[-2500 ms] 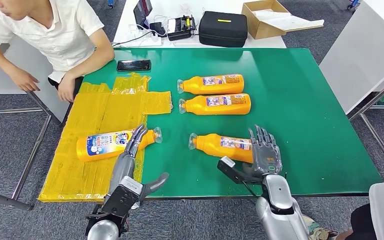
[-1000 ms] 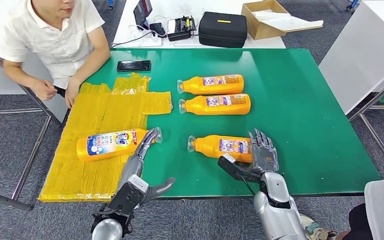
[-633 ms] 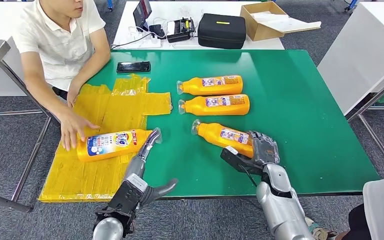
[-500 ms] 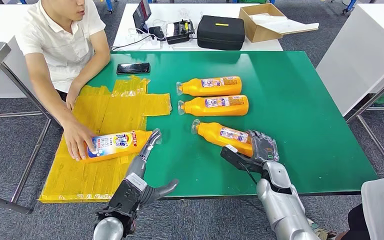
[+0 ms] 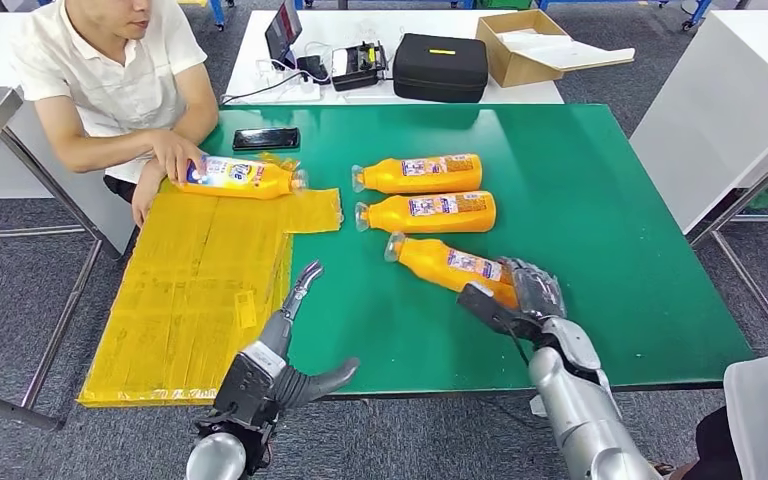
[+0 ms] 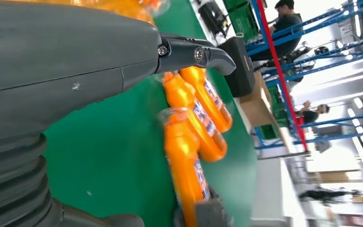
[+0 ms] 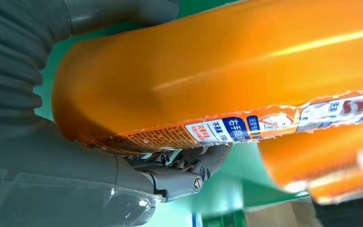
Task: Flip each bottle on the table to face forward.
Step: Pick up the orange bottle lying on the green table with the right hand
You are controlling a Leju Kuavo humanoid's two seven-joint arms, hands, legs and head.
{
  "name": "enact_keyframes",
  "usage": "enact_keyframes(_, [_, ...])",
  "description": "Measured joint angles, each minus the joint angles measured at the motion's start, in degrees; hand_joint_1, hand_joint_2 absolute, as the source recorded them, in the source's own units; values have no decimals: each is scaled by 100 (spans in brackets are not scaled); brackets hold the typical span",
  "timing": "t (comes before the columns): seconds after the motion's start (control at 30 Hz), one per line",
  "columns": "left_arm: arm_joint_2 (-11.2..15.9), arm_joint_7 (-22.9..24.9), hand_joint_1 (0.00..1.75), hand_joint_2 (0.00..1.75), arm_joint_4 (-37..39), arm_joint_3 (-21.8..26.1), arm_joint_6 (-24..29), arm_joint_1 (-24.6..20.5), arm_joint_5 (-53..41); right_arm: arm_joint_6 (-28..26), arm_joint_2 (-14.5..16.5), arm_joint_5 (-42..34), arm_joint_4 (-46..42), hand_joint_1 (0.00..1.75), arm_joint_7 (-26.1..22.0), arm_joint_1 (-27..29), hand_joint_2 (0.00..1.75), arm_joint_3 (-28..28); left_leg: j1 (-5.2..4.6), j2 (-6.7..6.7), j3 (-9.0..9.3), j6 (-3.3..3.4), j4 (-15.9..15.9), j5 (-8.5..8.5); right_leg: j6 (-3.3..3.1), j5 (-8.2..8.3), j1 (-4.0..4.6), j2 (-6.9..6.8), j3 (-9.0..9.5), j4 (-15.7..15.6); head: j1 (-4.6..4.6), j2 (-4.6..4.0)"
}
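Right hand (image 5: 525,297): fingers and thumb wrapped round the base end of the nearest bottle (image 5: 450,266); the right wrist view shows the bottle seated in the palm, fingers curled under it.
Left hand (image 5: 295,300): holds nothing; fingers straight and together, pointing away over the table, thumb spread out sideways.
Nearest bottle: orange plastic, glossy, rounded body, clear cap toward the robot's left; lies tilted on the green table (image 5: 610,220), neck angled toward the second bottle (image 5: 427,211) and near it; label strip faces partly up.
Second bottle and far bottle (image 5: 420,173): same orange make, lying parallel, well apart from the hands, labels facing up.
Fourth bottle (image 5: 240,177): on the far end of the yellow sheet (image 5: 200,290), under a person's hand (image 5: 175,155).
Yellow sheet: thin plastic film, wrinkled, taped in strips.
Table surface: green, matte, smooth.
Risk, slip: the smooth, round plastic looks likely to roll or slide in the grip during a turn, since the hold is at one end only.
Risk, collision: the angled neck may knock the second bottle out of line if swung further.
Risk, label: thin, ragged-edged wrap may crease or tear under finger pressure.
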Motion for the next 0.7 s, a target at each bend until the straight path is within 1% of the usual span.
enact_keyframes(0.07, [0, 53, 0, 175, 5, 3, -27, 0, 459, 196, -50, -636, -24, 175, -430, 73, 175, -126, 0, 12, 1, -2, 0, -3, 0, 4, 1, 10, 19, -1, 0, 0])
enact_keyframes(0.1, [0, 74, 0, 175, 9, 7, -24, -1, 619, 263, -63, -821, -47, 175, -536, 107, 175, -166, 0, 19, 1, -3, 1, -3, -2, 6, 3, 17, 30, 0, -1, 0])
enact_keyframes(0.23, [0, 139, 0, 175, 24, 35, 133, 3, 1116, 418, -96, -1482, -321, 175, -661, 329, 175, -217, 3, 30, 0, -5, 1, -2, -6, 8, 12, 26, 49, 0, 0, 0])
enact_keyframes(0.33, [-1, 317, 0, 175, 37, 108, 167, 17, 1594, 610, -107, -2086, -729, 175, -694, 560, 175, -180, 4, 29, -9, -6, 0, -2, -7, 6, 12, 26, 49, 1, -1, 0])
enact_keyframes(0.47, [-4, 656, 0, 175, 263, 209, 152, 24, 2408, 754, -155, -2561, -1100, 175, -900, 745, 175, 8, 4, 30, -32, -6, -1, -3, -7, 7, 11, 26, 29, 2, 0, 0])
enact_keyframes(0.6, [-4, 603, 0, 175, 719, 244, 100, 24, 2665, 831, -163, -2892, -1355, 175, -1028, 813, 175, 273, 3, 27, -60, -2, 1, 4, -6, 9, 7, 24, 7, 3, 0, 0])
enact_keyframes(0.7, [-3, 636, 0, 175, 996, 242, -47, 9, 2804, 873, -155, -3021, -1494, 175, -1101, 820, 175, 467, 3, 21, -78, 0, 1, 7, -5, 9, 5, 19, -4, 6, 0, 0])
